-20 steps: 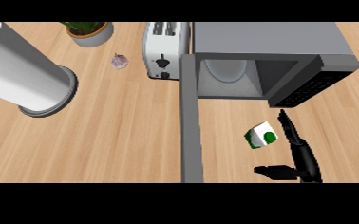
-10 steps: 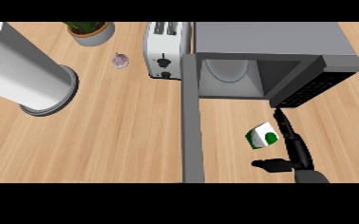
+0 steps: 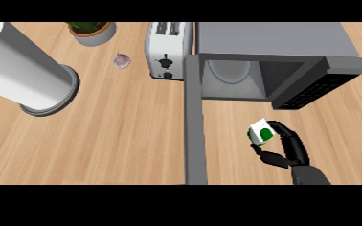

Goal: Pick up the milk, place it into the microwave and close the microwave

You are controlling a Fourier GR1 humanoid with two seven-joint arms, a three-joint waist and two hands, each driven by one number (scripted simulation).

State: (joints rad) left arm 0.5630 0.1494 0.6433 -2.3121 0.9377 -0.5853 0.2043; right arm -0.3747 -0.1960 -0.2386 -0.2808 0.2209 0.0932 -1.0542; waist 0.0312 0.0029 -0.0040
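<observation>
The milk point(image 3: 261, 133) is a small white carton with a green mark, standing on the wooden counter in front of the open microwave point(image 3: 272, 40). My right hand point(image 3: 293, 149) comes in from the lower edge just right of the carton. Its fingers lie along the carton's right side and bend slightly over it. The thumb sticks out below the carton, its tip at the carton's lower edge. The microwave door point(image 3: 193, 124) is swung fully open and runs toward me as a long grey bar left of the milk. A pale turntable point(image 3: 230, 72) shows inside. My left hand does not show.
A white toaster point(image 3: 168, 50) stands against the microwave's left side. Left of it lie a garlic bulb point(image 3: 121, 61) and a potted plant point(image 3: 90, 31). A large grey cylinder point(image 3: 35, 74) fills the far left.
My right hand has moved up beside the milk, and its straight fingers have started to bend round the carton's right side. The carton has shifted slightly to the left and away from me.
</observation>
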